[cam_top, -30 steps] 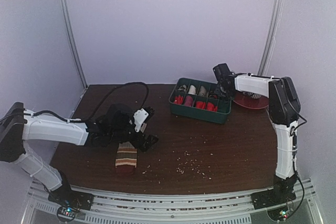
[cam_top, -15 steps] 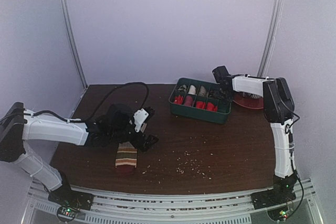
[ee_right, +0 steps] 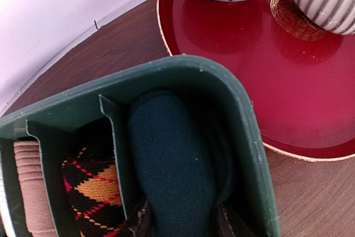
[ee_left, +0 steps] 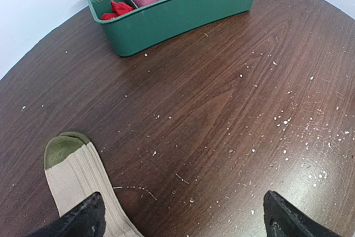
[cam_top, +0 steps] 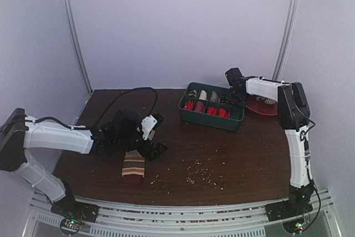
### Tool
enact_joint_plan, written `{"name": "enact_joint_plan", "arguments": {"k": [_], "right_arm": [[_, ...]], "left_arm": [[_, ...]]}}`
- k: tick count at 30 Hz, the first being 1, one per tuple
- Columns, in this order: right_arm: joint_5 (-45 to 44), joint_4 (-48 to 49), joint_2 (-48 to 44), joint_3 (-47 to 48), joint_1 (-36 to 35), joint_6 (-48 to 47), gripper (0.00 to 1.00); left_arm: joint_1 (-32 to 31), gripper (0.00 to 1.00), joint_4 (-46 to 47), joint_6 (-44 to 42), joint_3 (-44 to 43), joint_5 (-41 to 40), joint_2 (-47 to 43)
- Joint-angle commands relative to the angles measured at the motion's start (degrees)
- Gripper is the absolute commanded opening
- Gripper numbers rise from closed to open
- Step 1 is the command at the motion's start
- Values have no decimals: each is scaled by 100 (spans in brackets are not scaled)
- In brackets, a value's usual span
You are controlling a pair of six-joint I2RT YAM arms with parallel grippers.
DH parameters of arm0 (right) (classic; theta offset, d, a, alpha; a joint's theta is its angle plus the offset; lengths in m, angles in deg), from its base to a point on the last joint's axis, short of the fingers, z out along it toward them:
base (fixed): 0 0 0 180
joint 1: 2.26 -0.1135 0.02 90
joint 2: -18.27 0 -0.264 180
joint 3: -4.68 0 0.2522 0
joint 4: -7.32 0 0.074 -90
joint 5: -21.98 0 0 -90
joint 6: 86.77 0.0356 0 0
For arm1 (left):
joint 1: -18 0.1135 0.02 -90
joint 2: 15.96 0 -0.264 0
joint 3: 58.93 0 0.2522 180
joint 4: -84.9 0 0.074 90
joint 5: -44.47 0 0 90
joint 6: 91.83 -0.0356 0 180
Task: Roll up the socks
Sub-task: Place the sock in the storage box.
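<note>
- Socks sit in two places. We see a dark teal fabric sock [ee_right: 172, 159], bunched into a plump roll, in the end corner compartment of a green plastic divided tray [ee_right: 252, 137].
- We see the other, a beige ribbed sock [cam_top: 133, 165] with brown, maroon and cream stripes and an olive toe. It lies flat and unrolled on the dark wooden table [cam_top: 233, 154], near the front left.
- The right gripper [ee_right: 180, 223] is down in that compartment with a finger on each side of the teal roll. Its jaws are partly apart, and we cannot tell whether they grip the roll or stand clear of it.
- The left gripper [ee_left: 183, 217] hovers low over the beige sock, jaws spread wide, holding nothing.
- We judge the task about half done: the teal sock is rolled and stowed, and the striped one is not yet rolled.
- Other compartments hold small red fabric bundles [ee_left: 119, 8] and an argyle roll [ee_right: 91, 190].
- A glossy red plate [ee_right: 222, 43] stands just beside the tray, and pale crumbs [cam_top: 199, 180] dot the table.
</note>
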Motion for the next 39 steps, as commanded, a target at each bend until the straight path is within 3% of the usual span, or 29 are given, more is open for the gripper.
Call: {"name": "enact_joint_plan", "arguments": {"k": [1,11,14,18,29,33,39], "right_arm": [[34,-562,141,62,85,43,39],[3,-616,-261,90,119,84,46],[24,-676,-392,74,143,40,42],[172,-581,-567,-19,156,-59,53],[430,-225,-1112,-262,161,-482,58],[988,24,-1500,-500,17,-941,57],[2337,1295,-2439,-1685,-862,-2216,56]], "left_arm": [[33,98,21,-113,-86,50,19],[28,98,37,-101,-86,31,-2],[33,98,49,-90,-62,11,-52],[29,98,101,-31,-10,-42,-140],[170,98,262,231,114,-439,-306],[391,98,342,535,141,-644,-377],[553,98,207,1136,223,-1866,-1080]]}}
